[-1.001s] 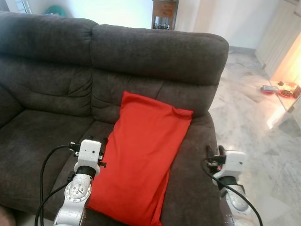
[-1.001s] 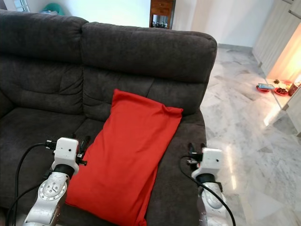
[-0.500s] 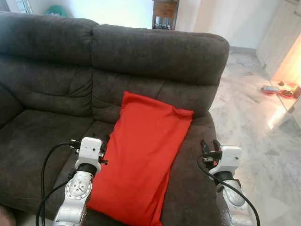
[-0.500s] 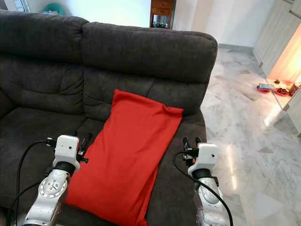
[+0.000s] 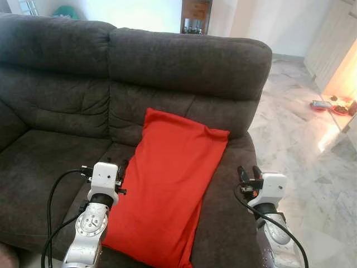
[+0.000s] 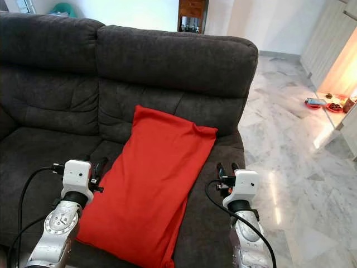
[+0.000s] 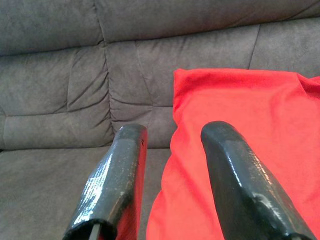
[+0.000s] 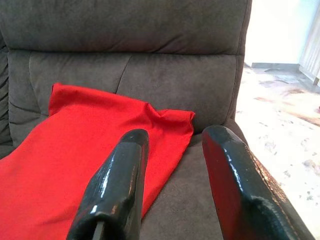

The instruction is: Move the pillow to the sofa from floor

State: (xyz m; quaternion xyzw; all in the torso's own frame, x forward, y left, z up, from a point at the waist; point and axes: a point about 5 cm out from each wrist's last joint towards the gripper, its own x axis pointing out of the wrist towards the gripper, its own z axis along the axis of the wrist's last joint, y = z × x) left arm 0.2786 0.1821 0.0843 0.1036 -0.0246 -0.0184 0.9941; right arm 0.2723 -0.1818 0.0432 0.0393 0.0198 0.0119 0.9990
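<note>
the red pillow (image 5: 167, 184) leans lengthwise up the sofa (image 5: 56, 106) at frame centre, between the empty, parted left gripper (image 5: 119, 169) and right gripper (image 5: 249, 172), left nearer.

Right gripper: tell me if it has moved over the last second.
Yes. The right gripper has come up and in toward the red pillow, judged against the sofa, which holds its place in the left eye view.
</note>
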